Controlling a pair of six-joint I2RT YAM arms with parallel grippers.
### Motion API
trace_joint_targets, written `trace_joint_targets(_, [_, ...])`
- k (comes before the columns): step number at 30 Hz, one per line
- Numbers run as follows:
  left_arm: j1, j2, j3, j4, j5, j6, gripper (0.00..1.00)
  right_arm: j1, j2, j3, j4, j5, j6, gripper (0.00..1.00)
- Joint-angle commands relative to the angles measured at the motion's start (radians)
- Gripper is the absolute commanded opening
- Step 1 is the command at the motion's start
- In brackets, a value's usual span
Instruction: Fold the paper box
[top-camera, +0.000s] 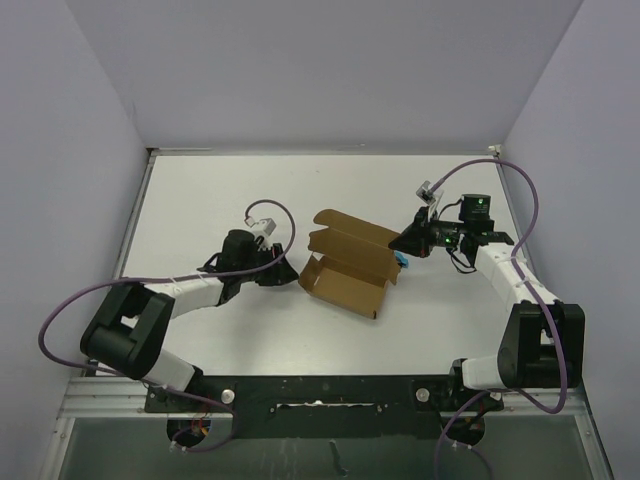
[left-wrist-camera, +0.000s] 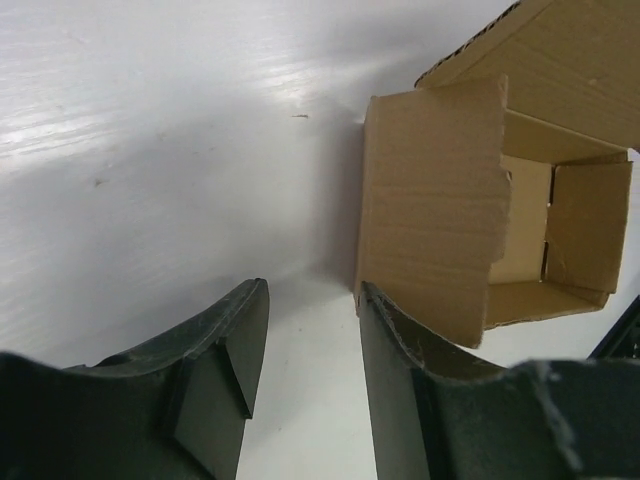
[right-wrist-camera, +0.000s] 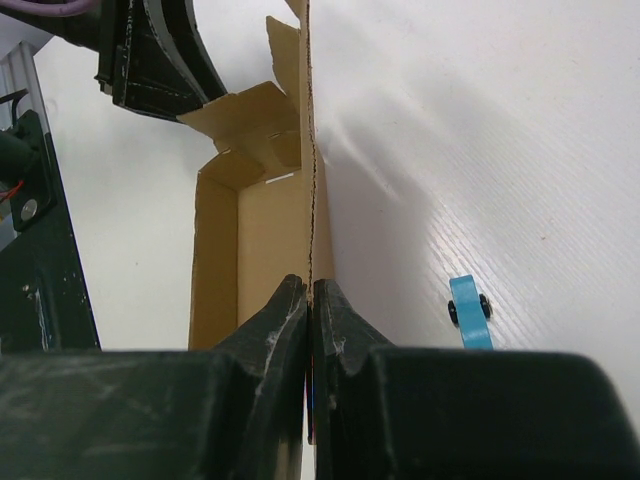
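Where the paper box (top-camera: 345, 268) lies: near the middle of the white table (top-camera: 200, 190), between the two grippers. It is part-folded, with its tray open to the top and its lid flap raised at the far side.
Left gripper (left-wrist-camera: 312, 295): partway open, with a clear gap between the fingers and nothing in that gap.
Left contact: low over the table at the box's left end. One finger (left-wrist-camera: 400, 380) sits right at the lower corner of the raised end flap; whether it touches the cardboard I cannot tell.
Right gripper (right-wrist-camera: 310, 287): closed tight, its fingers pinched on the right-hand edge of the box's raised lid.
Right hold: the cardboard lid stands upright between the pads and runs straight away from the wrist camera.
Small blue object (right-wrist-camera: 470, 312): on the table just beside the box's right side, near the pinching fingers.
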Motion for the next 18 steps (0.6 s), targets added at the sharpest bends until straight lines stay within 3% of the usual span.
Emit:
trace_joint_targets(1, [-0.022,0.058,0.058,0.145,0.041,-0.041,0.4,0.008,-0.002,0.014,0.009,-0.029,-0.01,0.0])
trace_joint_targets(12, [-0.037,0.094,-0.006,0.333,0.114,-0.13,0.43,0.008,-0.002,0.014,0.01,-0.035,-0.01,0.0])
trace_joint_targets(18, [-0.058,0.119,0.005,0.35,0.122,-0.141,0.43,0.007,-0.003,0.014,0.009,-0.035,-0.011,0.0])
